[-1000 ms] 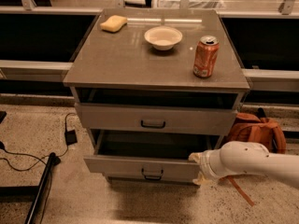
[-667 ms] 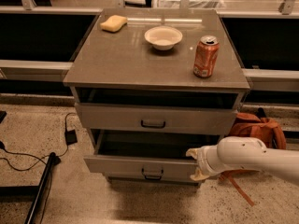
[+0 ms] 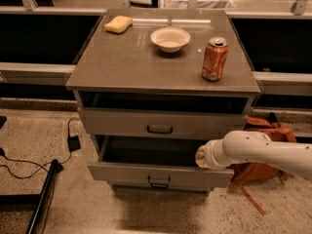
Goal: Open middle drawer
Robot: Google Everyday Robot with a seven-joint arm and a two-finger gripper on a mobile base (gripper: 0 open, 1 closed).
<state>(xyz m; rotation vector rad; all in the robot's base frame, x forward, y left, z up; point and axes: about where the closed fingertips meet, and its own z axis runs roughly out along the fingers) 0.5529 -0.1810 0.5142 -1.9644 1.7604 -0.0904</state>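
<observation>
The middle drawer [image 3: 122, 172] is the lower of the two grey fronts in view, with a small dark bar handle [image 3: 159, 181]. It stands pulled out from the cabinet, and its inside is in shadow. My gripper [image 3: 199, 157] is at the end of the white arm [image 3: 263, 152], which comes in from the right. It sits at the top edge of the drawer's front, right of the handle. Its fingers are visible.
The upper drawer [image 3: 117, 122] above also stands slightly out. On the cabinet top [image 3: 126, 62] are an orange can [image 3: 215, 58], a white bowl [image 3: 170, 38] and a yellow sponge [image 3: 118, 24]. An orange backpack [image 3: 263, 130] lies to the right. Cables and a black stand [image 3: 46, 189] lie to the left.
My gripper has moved slightly up and back toward the cabinet, across the drawer's top edge. The drawer's position looks the same.
</observation>
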